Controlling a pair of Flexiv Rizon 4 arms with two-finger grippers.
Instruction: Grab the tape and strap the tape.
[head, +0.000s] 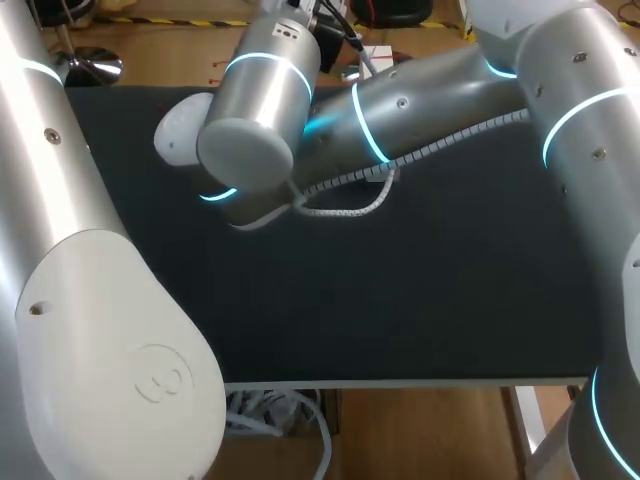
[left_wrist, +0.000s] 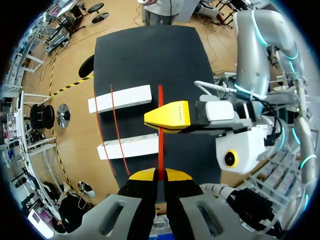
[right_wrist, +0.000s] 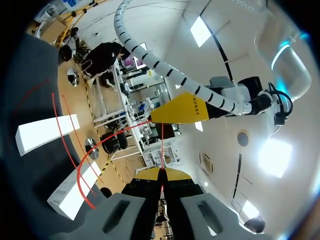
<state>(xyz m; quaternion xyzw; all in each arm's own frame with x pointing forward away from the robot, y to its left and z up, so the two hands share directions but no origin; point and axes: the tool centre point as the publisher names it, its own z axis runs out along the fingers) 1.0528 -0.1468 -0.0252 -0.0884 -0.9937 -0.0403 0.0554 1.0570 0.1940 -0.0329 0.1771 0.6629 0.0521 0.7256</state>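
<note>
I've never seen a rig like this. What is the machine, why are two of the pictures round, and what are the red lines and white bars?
It is a robot with two metal arms at a black table. The square picture looks down from above and behind the arms. Each round picture comes from a camera on one arm's wrist, looking along its two yellow-tipped fingers. The left gripper and the right gripper each pinch a thin red tape, which runs straight between them. More of the tape curves across two white blocks lying on the table. In each round picture, the yellow tip farther out belongs to the other arm.
</note>
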